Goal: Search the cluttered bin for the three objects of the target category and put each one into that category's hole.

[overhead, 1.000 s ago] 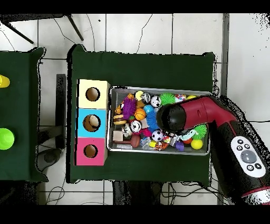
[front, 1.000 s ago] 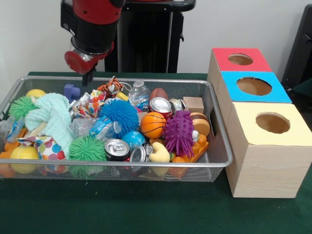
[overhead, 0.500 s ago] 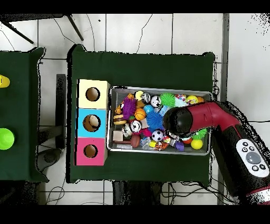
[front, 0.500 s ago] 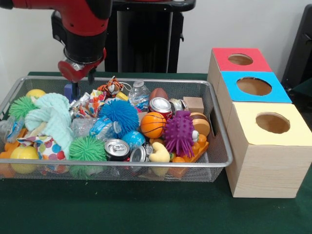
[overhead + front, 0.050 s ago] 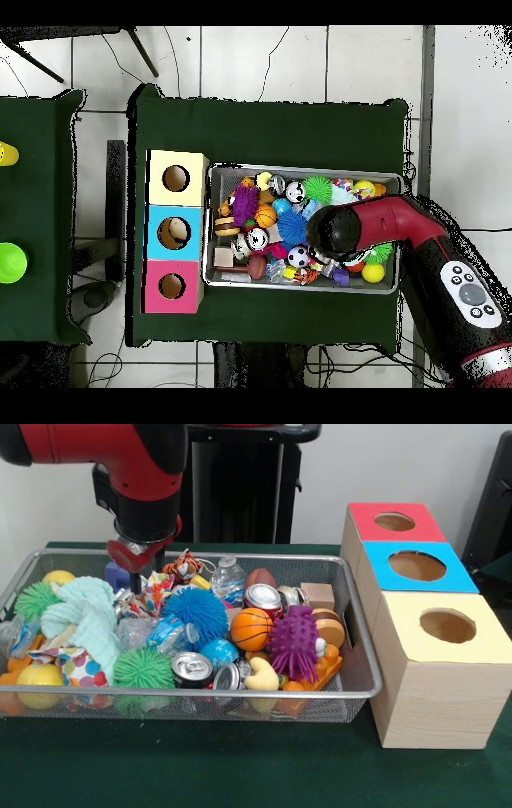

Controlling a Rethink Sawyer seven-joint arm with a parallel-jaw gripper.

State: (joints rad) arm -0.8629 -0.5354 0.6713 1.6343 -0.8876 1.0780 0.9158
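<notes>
Search step: red-and-black arm's gripper [image 5: 138, 581] low over silver wire-mesh bin [image 5: 360, 680], jaws open; next, pick a target.

I see a green table [image 5: 240, 776]. On it sits a wire bin [image 5: 364, 664] full of toys, near the table's middle. A wood box [image 5: 436, 696] w/ 3 holes sits right beside the bin, by one table edge.
</notes>
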